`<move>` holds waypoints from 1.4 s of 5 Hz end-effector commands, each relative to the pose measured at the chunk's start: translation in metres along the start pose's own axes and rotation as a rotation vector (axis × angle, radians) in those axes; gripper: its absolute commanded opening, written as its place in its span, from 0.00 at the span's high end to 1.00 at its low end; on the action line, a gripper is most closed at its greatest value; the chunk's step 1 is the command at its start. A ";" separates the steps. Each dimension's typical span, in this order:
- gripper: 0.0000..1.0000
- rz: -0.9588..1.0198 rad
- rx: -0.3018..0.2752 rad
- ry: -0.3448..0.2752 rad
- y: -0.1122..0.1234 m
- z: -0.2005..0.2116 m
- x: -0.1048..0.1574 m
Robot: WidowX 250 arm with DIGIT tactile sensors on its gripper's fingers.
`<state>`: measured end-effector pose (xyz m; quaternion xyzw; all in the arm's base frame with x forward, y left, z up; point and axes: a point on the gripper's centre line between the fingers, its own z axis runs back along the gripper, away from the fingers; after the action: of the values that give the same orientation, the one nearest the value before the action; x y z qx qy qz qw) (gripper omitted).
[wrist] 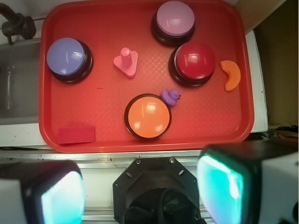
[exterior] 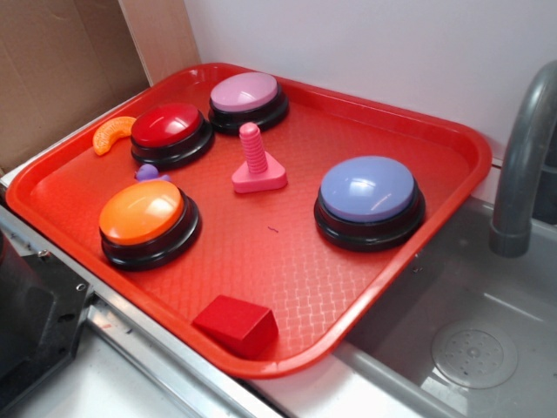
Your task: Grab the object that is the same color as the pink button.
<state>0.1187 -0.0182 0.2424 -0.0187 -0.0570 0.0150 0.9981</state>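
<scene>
Claw (wrist: 140,196) is spread wide and empty, high above the near edge of the tray (exterior: 418,131); nothing grasped yet. Pink bolt (exterior: 256,164) stands upright mid-tray, just in front of the pink button (exterior: 247,97), with the red button (exterior: 171,131) near its left and the blue button (exterior: 369,197) further right.

Risks:
- ribbed post is thin and round, so an off-centre pinch likely tips it
- a finger clipping a neighbouring button on descent
- red block (exterior: 237,324) picked by mistake

Depth is hard to judge from the wrist view.
</scene>
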 end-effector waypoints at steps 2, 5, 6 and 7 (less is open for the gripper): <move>0.00 0.093 0.031 -0.093 -0.007 -0.014 0.026; 0.00 0.373 -0.112 -0.138 -0.020 -0.110 0.108; 0.00 0.443 -0.117 -0.130 -0.019 -0.138 0.120; 0.00 0.499 -0.108 -0.080 -0.015 -0.167 0.127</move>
<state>0.2577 -0.0403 0.0811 -0.0788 -0.0699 0.2565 0.9608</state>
